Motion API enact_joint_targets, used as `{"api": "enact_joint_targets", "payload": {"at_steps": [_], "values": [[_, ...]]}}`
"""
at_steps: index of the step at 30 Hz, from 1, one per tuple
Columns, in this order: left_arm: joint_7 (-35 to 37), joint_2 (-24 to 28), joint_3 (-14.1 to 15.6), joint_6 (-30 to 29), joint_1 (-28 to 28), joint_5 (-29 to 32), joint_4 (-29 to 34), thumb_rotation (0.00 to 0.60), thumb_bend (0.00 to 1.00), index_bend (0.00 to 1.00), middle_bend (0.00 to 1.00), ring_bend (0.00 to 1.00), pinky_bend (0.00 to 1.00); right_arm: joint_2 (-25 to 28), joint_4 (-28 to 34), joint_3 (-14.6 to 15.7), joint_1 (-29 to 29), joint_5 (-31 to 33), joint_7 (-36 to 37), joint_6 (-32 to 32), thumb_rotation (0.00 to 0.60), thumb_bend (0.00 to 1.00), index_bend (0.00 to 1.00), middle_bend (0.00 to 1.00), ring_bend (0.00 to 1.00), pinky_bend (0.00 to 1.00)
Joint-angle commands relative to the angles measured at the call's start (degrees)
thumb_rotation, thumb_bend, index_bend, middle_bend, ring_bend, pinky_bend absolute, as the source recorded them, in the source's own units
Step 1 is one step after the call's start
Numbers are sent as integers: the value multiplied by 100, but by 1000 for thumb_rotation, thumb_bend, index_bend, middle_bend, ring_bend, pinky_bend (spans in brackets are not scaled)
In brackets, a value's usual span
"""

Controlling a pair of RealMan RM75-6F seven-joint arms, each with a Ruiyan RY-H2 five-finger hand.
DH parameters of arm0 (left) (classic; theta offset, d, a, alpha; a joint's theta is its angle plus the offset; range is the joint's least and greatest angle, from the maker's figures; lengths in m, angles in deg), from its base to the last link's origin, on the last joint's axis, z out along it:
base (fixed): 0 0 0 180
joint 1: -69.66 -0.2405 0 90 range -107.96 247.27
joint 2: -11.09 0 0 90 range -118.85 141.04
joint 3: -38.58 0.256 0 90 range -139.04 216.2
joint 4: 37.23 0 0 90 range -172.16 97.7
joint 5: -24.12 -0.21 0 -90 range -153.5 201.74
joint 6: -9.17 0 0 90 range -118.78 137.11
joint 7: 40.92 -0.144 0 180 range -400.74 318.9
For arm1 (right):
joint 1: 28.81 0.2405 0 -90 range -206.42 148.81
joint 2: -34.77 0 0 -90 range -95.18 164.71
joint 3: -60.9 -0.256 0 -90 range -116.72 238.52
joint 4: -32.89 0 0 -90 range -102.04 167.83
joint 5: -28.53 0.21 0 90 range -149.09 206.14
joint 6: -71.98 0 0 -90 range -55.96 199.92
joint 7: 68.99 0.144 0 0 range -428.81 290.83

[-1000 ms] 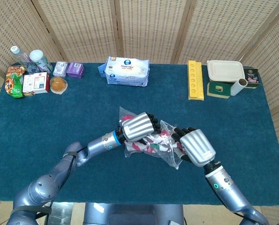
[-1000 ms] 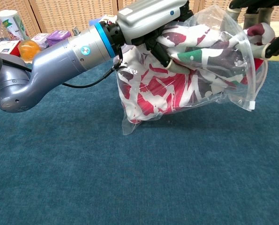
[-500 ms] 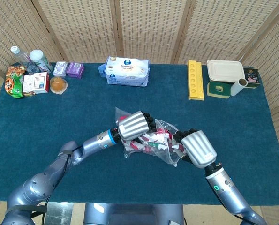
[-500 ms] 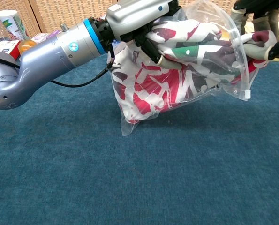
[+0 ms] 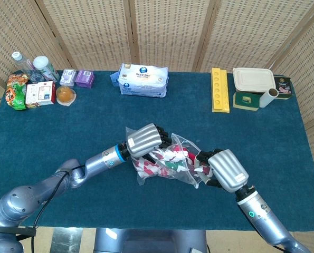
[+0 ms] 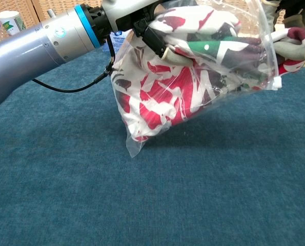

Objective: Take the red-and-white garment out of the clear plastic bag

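Note:
The clear plastic bag (image 5: 184, 174) (image 6: 142, 138) hangs above the blue table between my two hands, its closed end sagging down. The red-and-white garment (image 5: 164, 162) (image 6: 167, 97) fills it, bunched up, with a green patch showing. My left hand (image 5: 143, 139) (image 6: 134, 13) grips the bag and the cloth inside from above at the left. My right hand (image 5: 228, 169) (image 6: 296, 20) is at the bag's mouth on the right. It holds a fold of the garment that sticks out past the zip edge. In the chest view both hands are cut off by the top edge.
Along the table's far edge stand a pack of wipes (image 5: 143, 80), a yellow tray (image 5: 219, 89), a white lidded box (image 5: 254, 80), purple boxes (image 5: 76, 78), bottles (image 5: 32, 66) and snack packs (image 5: 27, 95). Wicker screens (image 5: 162, 31) close off the back.
My left hand has drawn the bag to the left and higher, and my right hand has shifted right. The bag now tilts more steeply, and more cloth shows at its mouth.

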Motion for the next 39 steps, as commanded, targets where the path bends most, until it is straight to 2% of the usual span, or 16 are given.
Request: {"api": "enact_joint_targets", "payload": {"at_steps": [1,3,5,7,13,17,19,23,29,39], "values": [[-521,1037,142,1416,213,264,1565,600,80,323,461,378,437,1,-62,2,32,107,30,85,600,491,714,526,648,593],[-896,1274,96,1829,272,443,1989,600,35,100,308,182,256,-23,-121,-2,46,189,5,119,600,491,714,527,648,593],[-1211,1399,44,2066,274,599,2235,600,15,17,216,78,165,-49,-162,1,51,231,-4,131,600,491,714,527,648,593],[-1524,1527,-32,2299,245,811,2509,600,7,0,165,33,133,-80,-229,11,52,256,-12,137,600,490,714,528,648,593],[-2068,2034,-103,2747,106,1207,3081,600,4,0,151,23,128,-225,-366,32,77,336,-254,144,600,491,717,532,650,590],[-2340,2256,-48,2624,-115,1192,3155,600,4,2,151,22,165,-265,-455,28,89,460,-276,178,600,490,717,532,649,589],[-2477,2333,38,2550,-263,1155,3088,600,5,36,151,22,169,-275,-525,43,81,487,-244,188,600,490,717,532,649,589],[-2722,2369,217,2683,-465,1171,2816,600,11,169,150,23,169,-292,-671,90,60,484,-153,203,600,490,717,532,649,589],[-2966,1980,200,2778,-651,1213,2119,600,57,251,151,23,169,-296,-835,165,20,425,26,212,600,490,718,533,649,588],[-2539,1006,-16,3164,-542,1173,1055,600,131,299,151,23,169,-264,-940,209,-4,328,248,217,600,485,720,536,650,587]]}}
